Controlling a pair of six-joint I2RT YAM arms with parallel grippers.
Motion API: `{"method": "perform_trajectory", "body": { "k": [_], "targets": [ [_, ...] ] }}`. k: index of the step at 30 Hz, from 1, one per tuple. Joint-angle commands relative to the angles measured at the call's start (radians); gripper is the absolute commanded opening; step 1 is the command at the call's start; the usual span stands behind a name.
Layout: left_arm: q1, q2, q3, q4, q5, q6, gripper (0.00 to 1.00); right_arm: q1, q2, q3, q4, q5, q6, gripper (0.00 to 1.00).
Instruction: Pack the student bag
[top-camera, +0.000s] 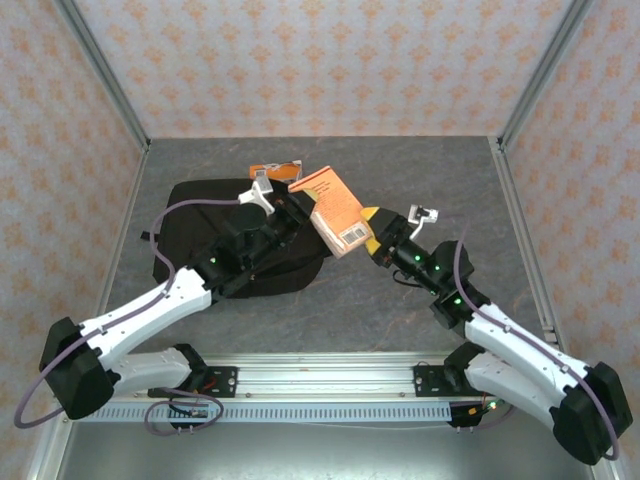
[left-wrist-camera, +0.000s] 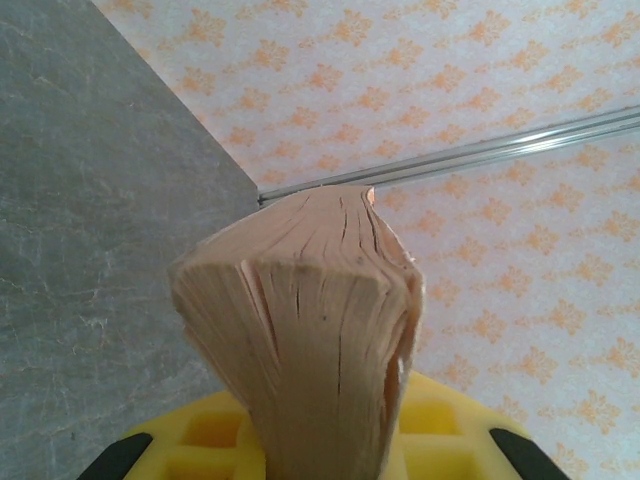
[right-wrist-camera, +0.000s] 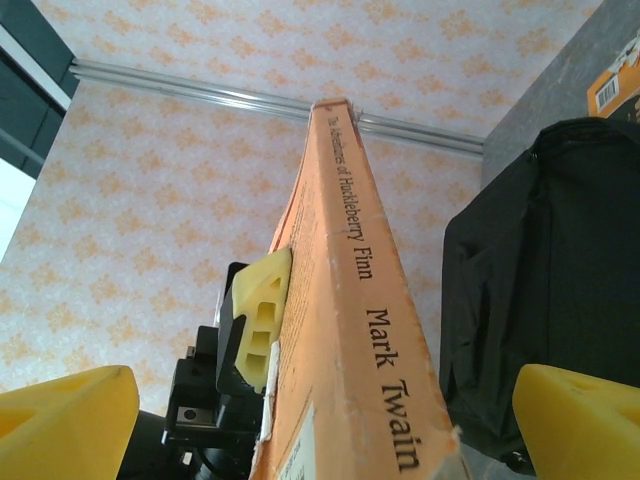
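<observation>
Student bag (top-camera: 200, 215): black and soft, lying flat on the grey table (top-camera: 400, 330), left of centre. The left arm reaches across it. In the right wrist view its dark fabric (right-wrist-camera: 540, 280) fills the right side, just beside the book.

Orange object (top-camera: 275, 168): at the bag's far edge, partly hidden behind the left arm. A barcode label shows on it in the right wrist view (right-wrist-camera: 615, 90). What it is cannot be told.

Left end effector (top-camera: 297, 207): pinching the book. In its own camera (left-wrist-camera: 330, 440) yellow fingers (left-wrist-camera: 200, 440) sit on both sides of the page block, and the right wrist view shows one yellow finger pressed flat against the cover (right-wrist-camera: 255, 320).

Book (top-camera: 335, 210): an orange paperback held tilted off the table at the bag's right edge, between the two arms, barcode face up. The fanned page edges face the left camera (left-wrist-camera: 320, 320). The spine (right-wrist-camera: 350, 300) reads "Mark Twain".

Right end effector (top-camera: 372, 232): spread wide – its yellow fingers (right-wrist-camera: 70, 420) stand well apart on either side of the spine (right-wrist-camera: 325, 395), neither one touching it.
</observation>
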Motion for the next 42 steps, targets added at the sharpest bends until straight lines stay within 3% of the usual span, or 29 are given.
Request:
{"method": "perform_trajectory", "body": {
  "k": [1,9,16,20,26,30,32,34,38,42],
  "targets": [
    [0.003,0.008,0.042,0.098,0.001,-0.014,0.00,0.017,0.023,0.042,0.124,-0.007,0.035,0.96],
    [0.003,0.036,0.032,0.098,-0.024,-0.014,0.00,0.048,0.036,0.048,0.145,0.038,0.034,0.73],
    [0.001,0.063,0.028,0.109,-0.028,-0.034,0.00,0.052,0.048,0.041,0.151,0.060,0.046,0.63],
    [0.001,0.070,0.019,0.116,-0.024,-0.038,0.00,0.053,0.043,0.042,0.120,0.091,0.029,0.45],
    [0.001,0.037,-0.004,0.046,-0.034,0.003,0.00,0.052,-0.001,0.060,-0.056,0.165,-0.061,0.06],
    [0.006,-0.016,0.037,-0.173,-0.058,0.165,0.30,0.042,-0.076,0.058,-0.235,0.241,-0.123,0.00],
    [0.006,-0.016,0.126,-0.401,-0.108,0.281,0.49,0.032,-0.134,0.058,-0.361,0.297,-0.166,0.00],
    [0.007,0.020,0.225,-0.623,-0.171,0.378,0.58,0.028,-0.179,0.066,-0.479,0.350,-0.212,0.00],
    [0.022,0.118,0.335,-0.843,-0.224,0.501,0.64,0.018,-0.205,0.082,-0.625,0.386,-0.279,0.00],
    [0.027,0.253,0.444,-0.980,-0.245,0.608,0.64,0.009,-0.191,0.083,-0.683,0.379,-0.306,0.00]
  ]
}}
